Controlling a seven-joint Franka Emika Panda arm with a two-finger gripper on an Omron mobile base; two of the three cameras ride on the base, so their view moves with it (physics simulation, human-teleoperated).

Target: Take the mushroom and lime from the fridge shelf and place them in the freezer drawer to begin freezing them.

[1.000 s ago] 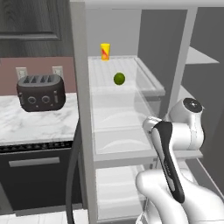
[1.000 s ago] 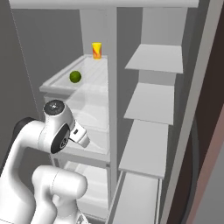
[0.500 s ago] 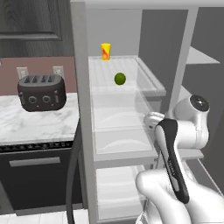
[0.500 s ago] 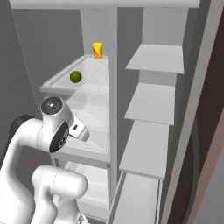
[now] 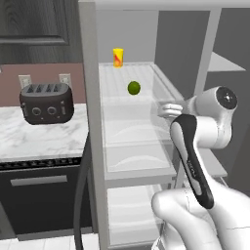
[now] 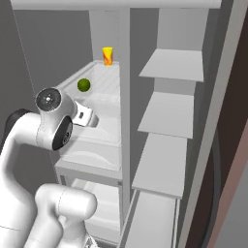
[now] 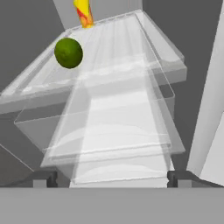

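The tool is spread wide and empty, well short of the lime resting on the fridge shelf near the yellow cup. A glancing touch could roll the smooth lime away or tip the cup.

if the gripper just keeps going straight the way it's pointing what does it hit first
Probably the clear bin below the fridge shelf. The open gripper aims at its front wall; the lime sits up and left, off that line. Depth is uncertain.
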